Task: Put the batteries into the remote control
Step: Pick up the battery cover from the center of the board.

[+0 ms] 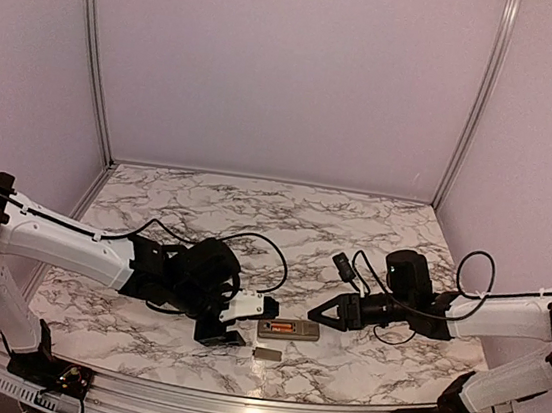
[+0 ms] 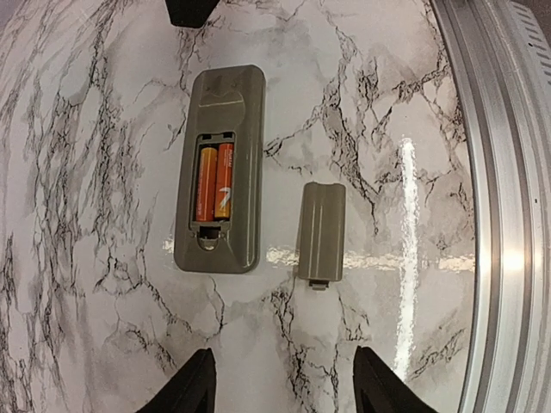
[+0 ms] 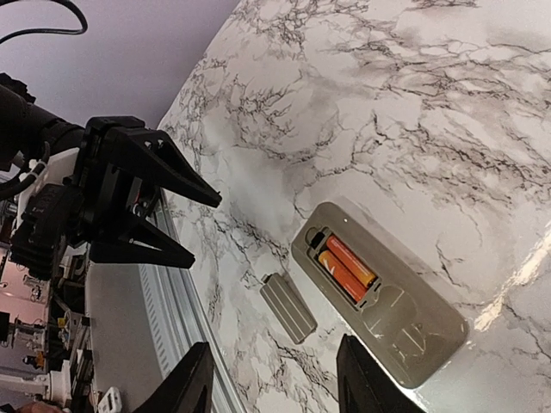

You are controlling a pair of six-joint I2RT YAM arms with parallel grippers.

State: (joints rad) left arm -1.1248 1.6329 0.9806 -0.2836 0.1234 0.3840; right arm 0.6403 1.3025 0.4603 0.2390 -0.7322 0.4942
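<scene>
You are at the end of the loading step, as I judge it: the remote control lies flat on the table with its grey back up, and both batteries sit side by side inside the open recess, touching each other. Your left pincer hangs above the table with its fingers apart and nothing between them. The remote is in front of it and a little to one side, not under the gap of the fingers. The loose cover plate lies just beside the remote, apart from it, and nearer to the line of this pincer's gap. Your right pincer has also its fingers apart and holds nothing. It is well above the table, with the cover plate just in front of its gap and the remote in front of one finger. I cannot tell from these views if the batteries are pressed fully down against the contacts, so the next move, in my opinion, calls for a check of this, perhaps with a light push from above. After that only the cover remains. It is thin and flat on the table, so you will need a low, careful approach on its long edges, and the other pincer should steady the remote so it does not slide.
</scene>
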